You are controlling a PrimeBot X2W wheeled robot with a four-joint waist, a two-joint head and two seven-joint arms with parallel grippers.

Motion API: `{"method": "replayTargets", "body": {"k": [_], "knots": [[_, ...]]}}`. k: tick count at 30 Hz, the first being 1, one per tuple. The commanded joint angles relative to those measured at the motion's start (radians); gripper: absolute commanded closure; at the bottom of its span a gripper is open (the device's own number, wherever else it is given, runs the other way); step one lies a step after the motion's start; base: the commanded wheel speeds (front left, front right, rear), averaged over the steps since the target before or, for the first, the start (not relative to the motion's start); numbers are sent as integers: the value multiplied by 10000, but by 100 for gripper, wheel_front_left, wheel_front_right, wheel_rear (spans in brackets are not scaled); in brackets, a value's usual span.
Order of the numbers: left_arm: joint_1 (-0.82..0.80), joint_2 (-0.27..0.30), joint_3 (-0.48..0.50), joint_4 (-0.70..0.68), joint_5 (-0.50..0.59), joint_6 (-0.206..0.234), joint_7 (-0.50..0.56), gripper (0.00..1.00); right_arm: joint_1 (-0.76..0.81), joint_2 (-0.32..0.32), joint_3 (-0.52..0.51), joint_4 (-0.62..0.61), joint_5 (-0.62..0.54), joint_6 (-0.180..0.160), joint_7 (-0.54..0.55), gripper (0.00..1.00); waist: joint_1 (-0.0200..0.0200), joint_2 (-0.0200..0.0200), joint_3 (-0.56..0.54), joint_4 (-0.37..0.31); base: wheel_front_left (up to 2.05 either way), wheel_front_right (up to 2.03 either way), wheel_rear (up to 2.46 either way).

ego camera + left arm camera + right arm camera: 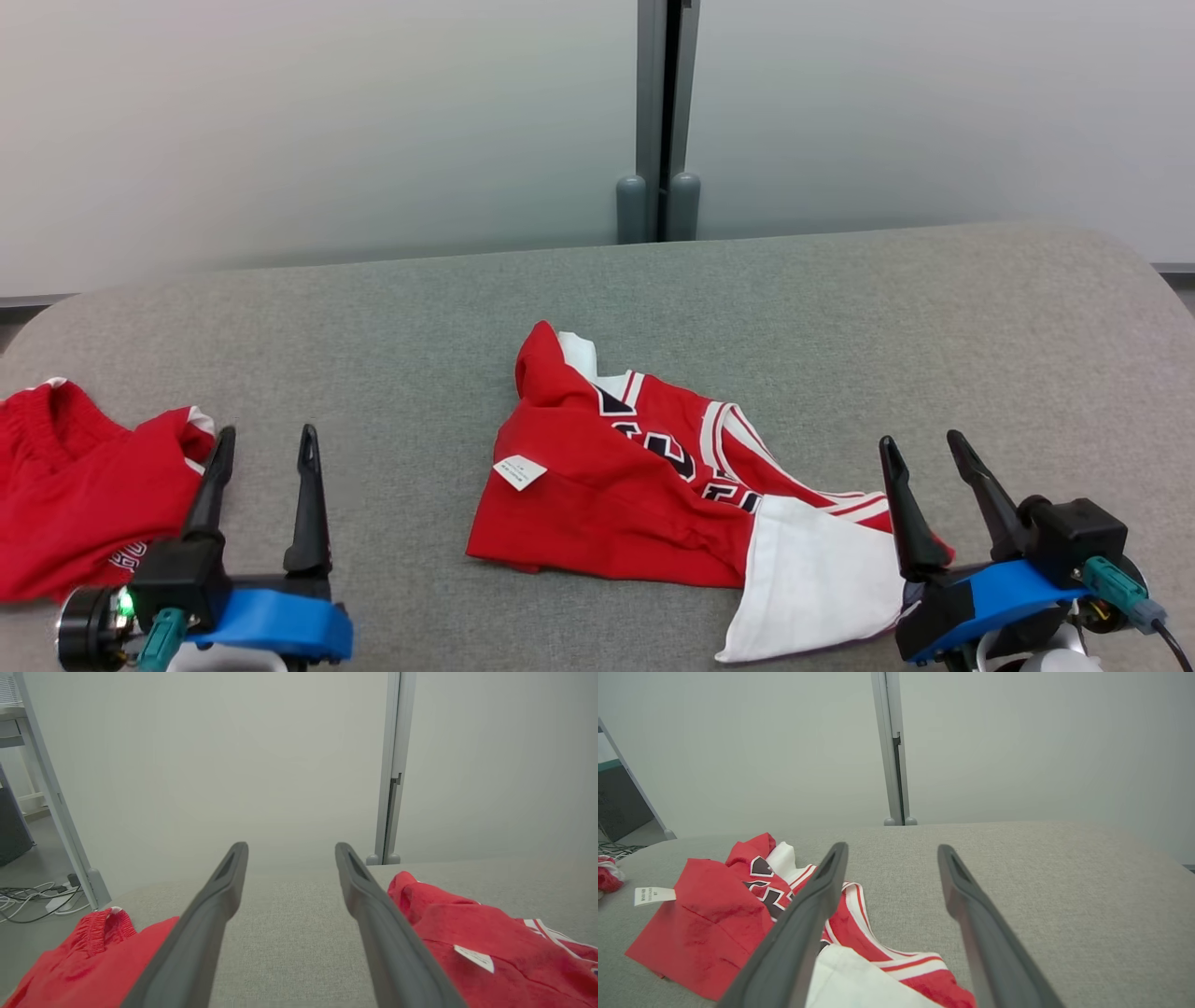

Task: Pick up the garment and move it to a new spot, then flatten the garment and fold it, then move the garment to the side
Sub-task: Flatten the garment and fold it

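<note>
A crumpled red and white jersey, the garment [644, 476], lies mid-table, with a white label on it and a white panel spread toward the front right. It shows at the right in the left wrist view [490, 947] and at the lower left in the right wrist view [724, 924]. My left gripper [263, 446] stands open at the front left, apart from the garment, with bare table between its fingers [289, 851]. My right gripper [927, 448] stands open at the front right, just above the garment's right end, holding nothing [892, 851].
A second red piece of clothing [65, 485] lies at the table's left edge beside my left gripper. The grey cloth-covered table [840, 327] has rounded far corners. Frosted panels and a grey post [658, 112] stand behind. Cables lie on the floor [32, 896] to the left.
</note>
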Motion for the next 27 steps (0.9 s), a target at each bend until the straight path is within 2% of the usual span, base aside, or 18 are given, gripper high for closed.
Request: {"method": "replayTargets", "body": {"k": [1,5,17,27], "knots": [[153,12,115,-63,134,10,-48,0,162,-42,-17,-58,-30,5,20,0,0,0,-12,41,0,0,0],[535,-149,482,-244,251,28,-47,0,184,-44,-4,-93,-50,5,68,0,0,0,-40,118,0,0,0],[697,-458,1038,-260,607,-349,-49,0,233,-44,-5,-73,-157,5,157,0,0,0,-56,254,0,0,0],[150,-820,990,-125,883,-671,-49,0,-1463,-125,445,-203,-1116,5,740,0,0,0,239,687,0,0,0]]}}
